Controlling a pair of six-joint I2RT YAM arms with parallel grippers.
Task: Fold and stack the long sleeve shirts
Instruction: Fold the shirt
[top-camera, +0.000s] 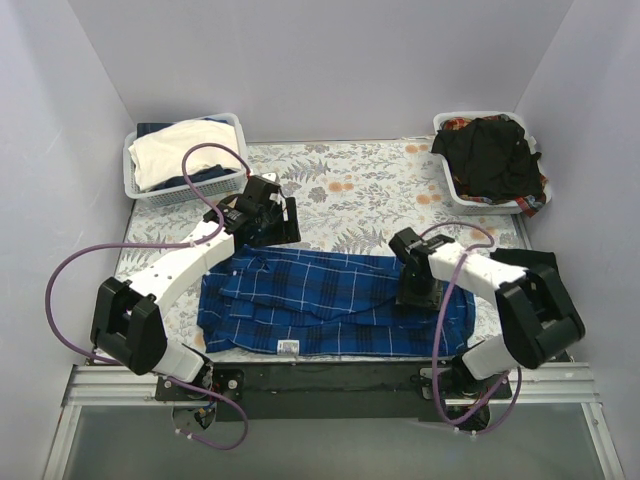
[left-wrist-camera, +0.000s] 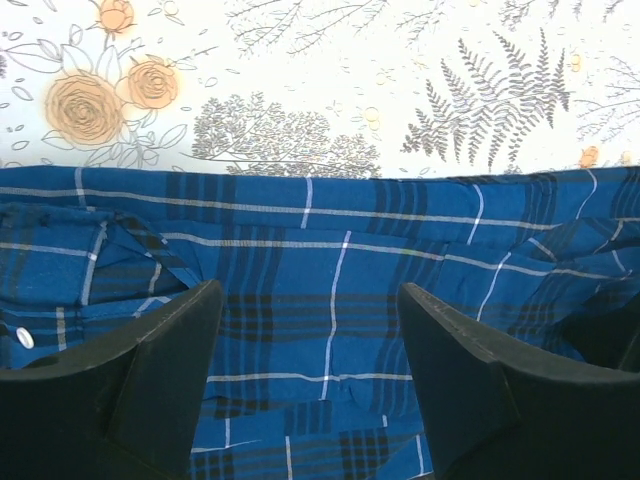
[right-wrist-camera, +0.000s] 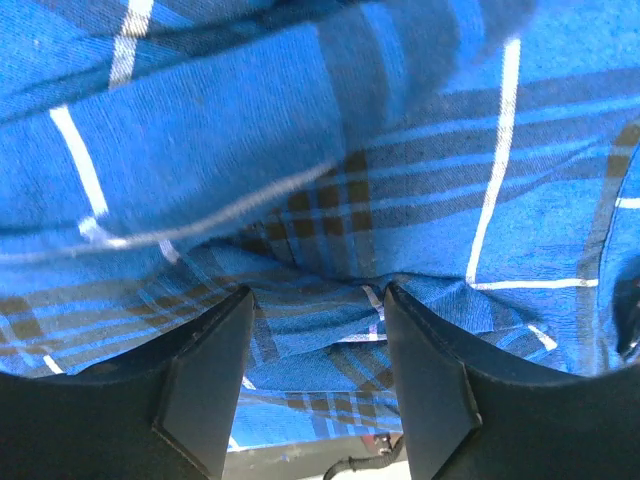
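Hovering with the left gripper (left-wrist-camera: 310, 330) spread wide above the far edge of the blue plaid shirt (top-camera: 330, 300) lying along the worktop's (top-camera: 350, 190) near edge, hanging low over its right side with the right gripper (right-wrist-camera: 318, 330) parted too.

I count two robot arms, the left arm (top-camera: 175, 265) and the right arm (top-camera: 470, 268). Two claws, the left claw (left-wrist-camera: 310, 292) and the right claw (right-wrist-camera: 317, 290). Two white baskets, the far left basket (top-camera: 180, 190) and the far right basket (top-camera: 462, 200). Four shirts, one blue plaid shirt (top-camera: 330, 300), one red plaid shirt and two black shirts (top-camera: 495, 155). One cream cloth (top-camera: 180, 150). One flowery tabletop (top-camera: 360, 195)
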